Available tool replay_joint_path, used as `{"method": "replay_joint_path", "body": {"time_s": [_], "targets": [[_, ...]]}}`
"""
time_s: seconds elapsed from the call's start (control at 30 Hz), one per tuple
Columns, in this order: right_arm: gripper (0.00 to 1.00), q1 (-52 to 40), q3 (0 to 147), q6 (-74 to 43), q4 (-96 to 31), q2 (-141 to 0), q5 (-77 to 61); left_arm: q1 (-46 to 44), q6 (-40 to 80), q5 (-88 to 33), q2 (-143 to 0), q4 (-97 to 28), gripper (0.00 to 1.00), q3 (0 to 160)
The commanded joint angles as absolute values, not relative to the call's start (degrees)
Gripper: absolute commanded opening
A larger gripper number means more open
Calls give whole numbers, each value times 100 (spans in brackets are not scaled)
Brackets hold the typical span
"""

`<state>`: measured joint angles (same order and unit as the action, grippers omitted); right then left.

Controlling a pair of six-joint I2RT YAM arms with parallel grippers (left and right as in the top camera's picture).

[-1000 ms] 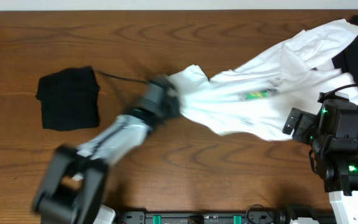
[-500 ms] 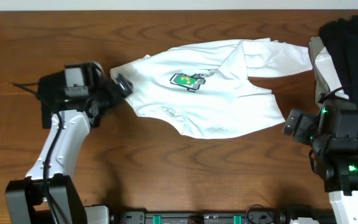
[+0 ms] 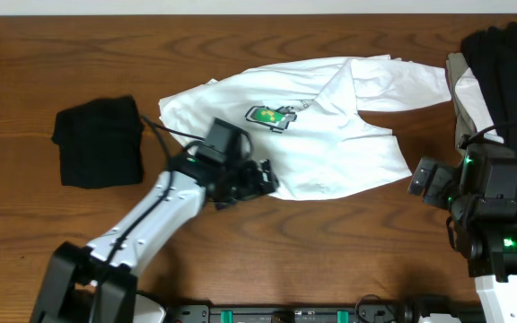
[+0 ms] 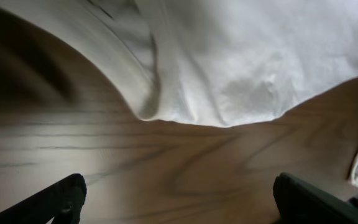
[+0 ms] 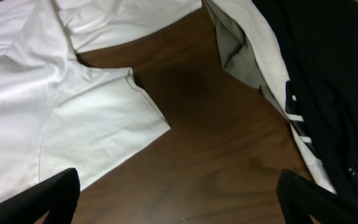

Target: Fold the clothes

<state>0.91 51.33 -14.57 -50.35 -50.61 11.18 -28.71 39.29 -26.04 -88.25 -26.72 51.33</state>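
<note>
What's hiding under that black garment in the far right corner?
Beige and white fabric pokes out from beneath the black garment, resting on the wooden table. How far it extends underneath, or whether more lies there, is covered.

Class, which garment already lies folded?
The black garment at the left: a compact square, while the white T-shirt lies spread and the right-hand pile is heaped.

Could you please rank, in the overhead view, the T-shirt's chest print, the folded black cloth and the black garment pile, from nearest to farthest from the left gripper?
From the left gripper:
1. Chest print, just beyond the gripper, on the white T-shirt.
2. Folded black cloth, off to the left side of the view.
3. Black garment pile, in the far right corner.
</note>
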Motion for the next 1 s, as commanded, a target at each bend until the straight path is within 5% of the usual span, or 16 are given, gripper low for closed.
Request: {"method": "replay_joint_path", "body": {"time_s": [0.0, 0.37, 0.5, 0.67, 0.97], "targets": [[99, 121, 5186, -1387, -5061, -5068, 1177, -3194, 5037, -2261, -9170, -2473, 98, 5057], [99, 121, 5186, -1387, -5081, -5068, 1177, -3452, 5776, -1516, -10278, -1192, 99, 5057], [99, 121, 5183, -1387, -5083, -5068, 1177, -3452, 5776, -1382, -10342, -967, 76, 5057], [99, 121, 5186, -1387, -5083, -5068, 1177, -3430, 5767, -1308, -10342, -941, 8, 5057], [99, 121, 5183, -1387, -5083, -5070, 1184, -3044, 5076, -1234, -9913, -2235, 6, 5057]]}}
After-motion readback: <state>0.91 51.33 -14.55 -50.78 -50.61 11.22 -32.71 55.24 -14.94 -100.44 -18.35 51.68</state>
